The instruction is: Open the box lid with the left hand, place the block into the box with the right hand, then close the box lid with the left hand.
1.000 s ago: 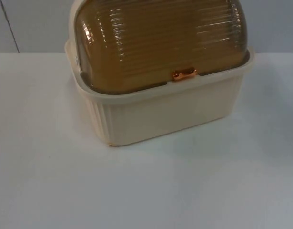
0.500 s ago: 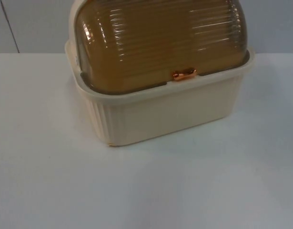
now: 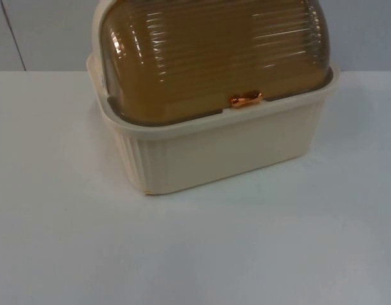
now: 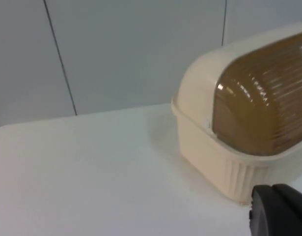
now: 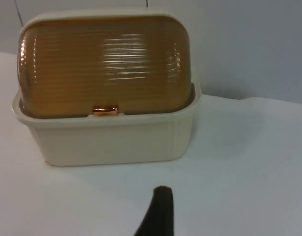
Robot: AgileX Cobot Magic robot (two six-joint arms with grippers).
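Observation:
A cream box with ribbed walls stands at the back of the white table, against the grey wall. Its amber ribbed dome lid is down, with a copper handle at its front edge. From my left gripper the box is seen from its end, a short way off. My right gripper hangs in front of the box and faces the lid and its handle, well apart from them. Through the tinted lid I cannot make out what is inside.
The white table top stretches out in front of the box and to both sides of it. The grey partition wall closes off the back edge.

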